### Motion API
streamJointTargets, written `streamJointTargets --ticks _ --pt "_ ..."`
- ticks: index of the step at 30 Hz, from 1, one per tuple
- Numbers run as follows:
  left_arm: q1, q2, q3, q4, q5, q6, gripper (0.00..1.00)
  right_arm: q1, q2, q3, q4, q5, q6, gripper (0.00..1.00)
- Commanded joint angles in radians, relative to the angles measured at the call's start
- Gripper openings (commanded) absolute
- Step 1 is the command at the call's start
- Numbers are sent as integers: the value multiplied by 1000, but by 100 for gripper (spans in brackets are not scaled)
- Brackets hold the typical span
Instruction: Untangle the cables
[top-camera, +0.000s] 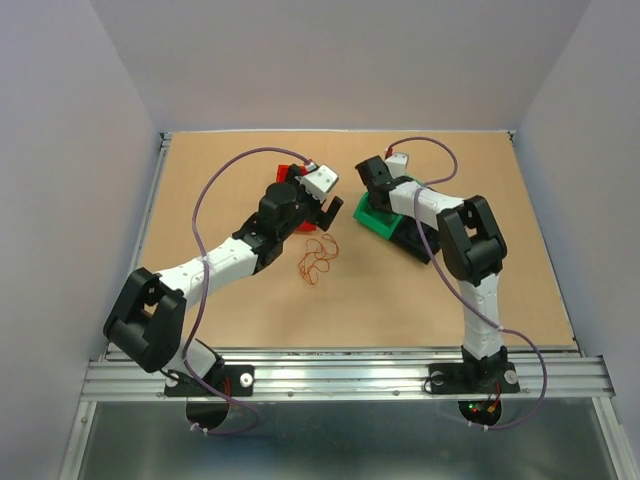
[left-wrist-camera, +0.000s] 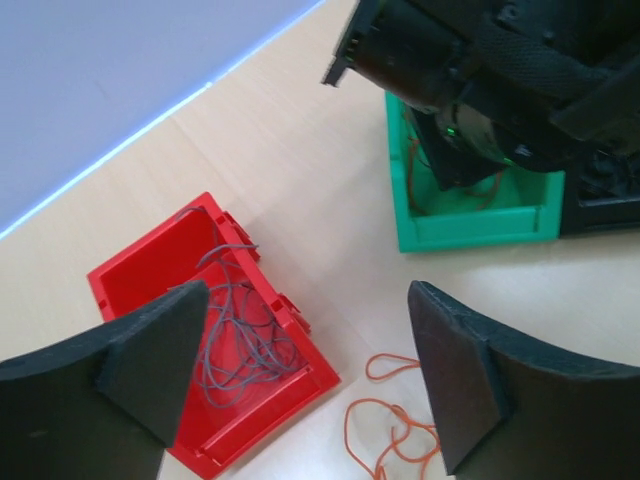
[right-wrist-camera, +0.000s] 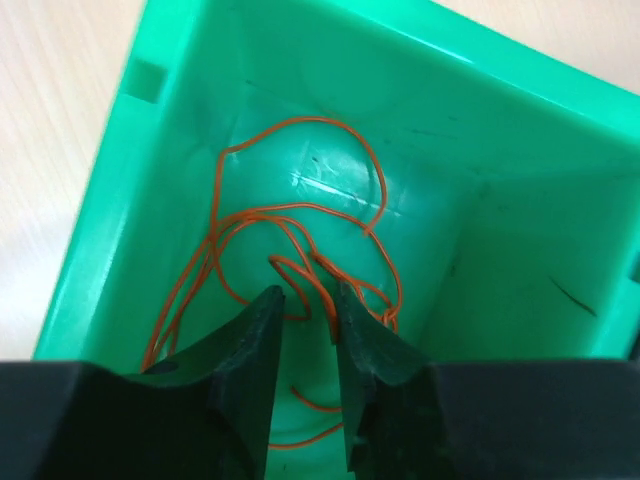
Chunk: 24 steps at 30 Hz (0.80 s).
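Note:
A loose orange-red cable (top-camera: 318, 258) lies looped on the table; in the left wrist view it (left-wrist-camera: 388, 425) is beside my left gripper's right fingertip (left-wrist-camera: 455, 375). My left gripper (top-camera: 326, 212) (left-wrist-camera: 305, 300) is open and empty, hovering over the near corner of a red bin (left-wrist-camera: 130, 280) that holds thin grey wires (left-wrist-camera: 238, 340). My right gripper (top-camera: 373, 198) (right-wrist-camera: 306, 292) reaches down into a green bin (right-wrist-camera: 150, 110) (top-camera: 366, 215), jaws a narrow gap apart. An orange cable (right-wrist-camera: 300, 215) lies coiled on the bin floor, and one strand runs between the fingertips.
A black bin (top-camera: 412, 242) stands against the green bin's near right side. The red bin (top-camera: 288, 180) is mostly hidden under my left wrist in the top view. The table's raised back edge (top-camera: 340, 133) and side walls enclose the workspace.

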Motion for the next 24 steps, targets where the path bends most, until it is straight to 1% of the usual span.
streamJointTargets --ticks 1,3,4,8,9,11,12,17,20,21,22,24 --pt "1 -49 -4 84 -78 10 99 4 -141 -54 0 12 -4 35" --pt "4 -52 -5 84 -92 15 99 5 -180 -74 5 29 -7 36" --pt "11 -61 -10 89 -95 24 99 8 -225 -98 17 36 -10 38" --pt "11 -75 -19 92 -96 45 99 15 -313 -172 70 24 -33 41" --pt "11 -77 -20 89 -90 53 99 16 -357 -186 98 13 -42 45" --pt "9 -85 -22 75 -70 61 99 16 -397 -235 127 -4 -54 50" --pt "11 -85 -23 69 -61 64 99 16 -425 -244 146 -22 -57 54" --pt "11 -82 -13 30 -46 78 99 21 -465 -278 161 -103 -73 56" --pt "9 -86 -7 -42 57 119 99 45 -523 -337 201 -171 -103 56" --pt "9 -85 -7 -86 97 130 99 53 -557 -388 240 -230 -114 57" --pt "9 -82 -7 -107 105 140 99 61 -577 -422 261 -258 -120 59" --pt "9 -78 -23 -134 108 160 99 84 -618 -486 331 -290 -122 66"
